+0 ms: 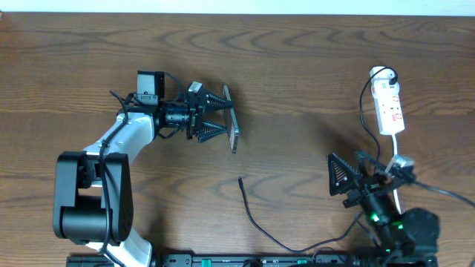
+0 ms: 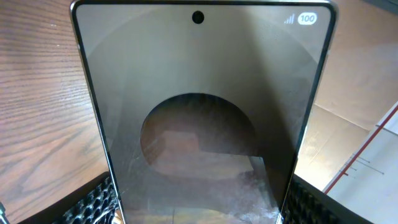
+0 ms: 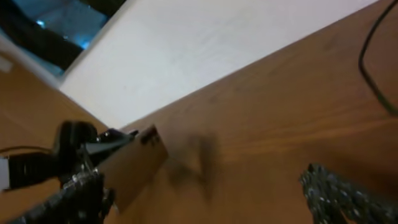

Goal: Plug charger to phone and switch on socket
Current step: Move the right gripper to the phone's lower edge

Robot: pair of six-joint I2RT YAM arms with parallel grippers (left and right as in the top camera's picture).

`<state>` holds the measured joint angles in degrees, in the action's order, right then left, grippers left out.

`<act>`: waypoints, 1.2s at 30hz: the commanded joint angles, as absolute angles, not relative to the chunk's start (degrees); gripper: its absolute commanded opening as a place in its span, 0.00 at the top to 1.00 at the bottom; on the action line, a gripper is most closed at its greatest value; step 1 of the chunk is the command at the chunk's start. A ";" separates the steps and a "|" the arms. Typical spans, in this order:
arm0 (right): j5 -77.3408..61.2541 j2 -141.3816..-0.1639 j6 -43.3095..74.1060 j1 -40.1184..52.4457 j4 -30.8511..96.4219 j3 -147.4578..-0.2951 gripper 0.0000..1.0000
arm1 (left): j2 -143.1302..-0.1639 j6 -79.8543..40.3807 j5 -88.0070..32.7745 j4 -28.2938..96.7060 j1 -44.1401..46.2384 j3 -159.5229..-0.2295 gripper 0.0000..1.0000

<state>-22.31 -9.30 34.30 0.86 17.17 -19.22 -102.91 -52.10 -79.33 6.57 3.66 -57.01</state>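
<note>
The phone [image 1: 234, 132] is upright in the air above the table, with my left gripper [image 1: 225, 116] shut on its two sides. In the left wrist view its dark glossy face [image 2: 199, 124] fills the frame between my ribbed fingers [image 2: 93, 202]. The charger [image 1: 248, 209] lies loose on the table. Its tip points up toward the phone, a short way below it. The socket [image 1: 390, 107] lies at the far right with its white plug at the top. My right gripper [image 1: 340, 182] is open and empty, between the charger tip and the socket. The blurred right wrist view shows the phone [image 3: 130, 165] and the open right gripper [image 3: 205, 205].
The socket's white cord [image 1: 369, 119] loops down toward the right arm's base. The black charger cable runs along the table's front edge [image 1: 297, 251] under the right arm. A pale wall [image 3: 205, 43] stands behind the table's far edge.
</note>
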 commanded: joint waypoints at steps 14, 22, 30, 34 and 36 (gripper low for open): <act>-25.71 -48.56 27.88 15.73 36.91 -52.40 0.01 | -103.26 -51.33 -81.84 6.31 3.84 -57.01 0.31; -8.95 -58.92 28.29 32.32 30.50 -52.58 0.01 | -103.26 -51.33 -81.84 6.31 3.84 -57.01 0.31; -7.14 -70.19 27.14 36.56 20.14 -52.58 0.01 | -103.26 -51.33 -81.84 6.31 3.84 -57.01 0.31; -2.72 -72.77 27.75 41.34 16.51 -52.60 0.01 | -103.26 -51.33 -81.82 6.31 3.84 -57.01 0.31; 1.74 -72.58 29.17 44.42 16.03 -52.62 0.01 | -103.26 -51.33 -81.65 6.31 3.84 -57.01 0.31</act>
<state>-5.34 -73.03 28.03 39.90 16.86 -51.59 -102.98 -52.10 -79.20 6.52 3.66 -57.01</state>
